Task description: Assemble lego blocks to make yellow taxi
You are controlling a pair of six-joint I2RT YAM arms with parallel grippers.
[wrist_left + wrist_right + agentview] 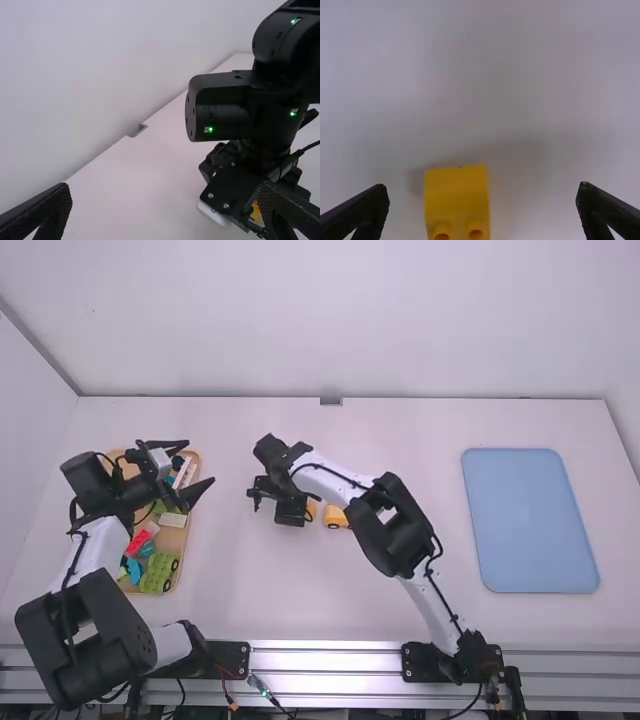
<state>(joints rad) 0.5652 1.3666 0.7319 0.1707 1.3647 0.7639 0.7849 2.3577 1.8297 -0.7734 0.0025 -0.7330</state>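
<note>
Evidently, in the high view, the left gripper [200, 462] hangs by the tray [176, 540], perhaps for supplying bricks [158, 572]; well off at its three o'clock lies a yellow block [337, 518]. Left wrist view: fingers [50, 212] apart. Right wrist view: right gripper [484, 186] spread near a yellow piece [456, 195], probably for clearance.

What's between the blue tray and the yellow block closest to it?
In the high view, the right arm crosses between that yellow block and the blue tray; beyond it is bare table.

Lab with rail-mounted robot arms [390, 525]
</note>
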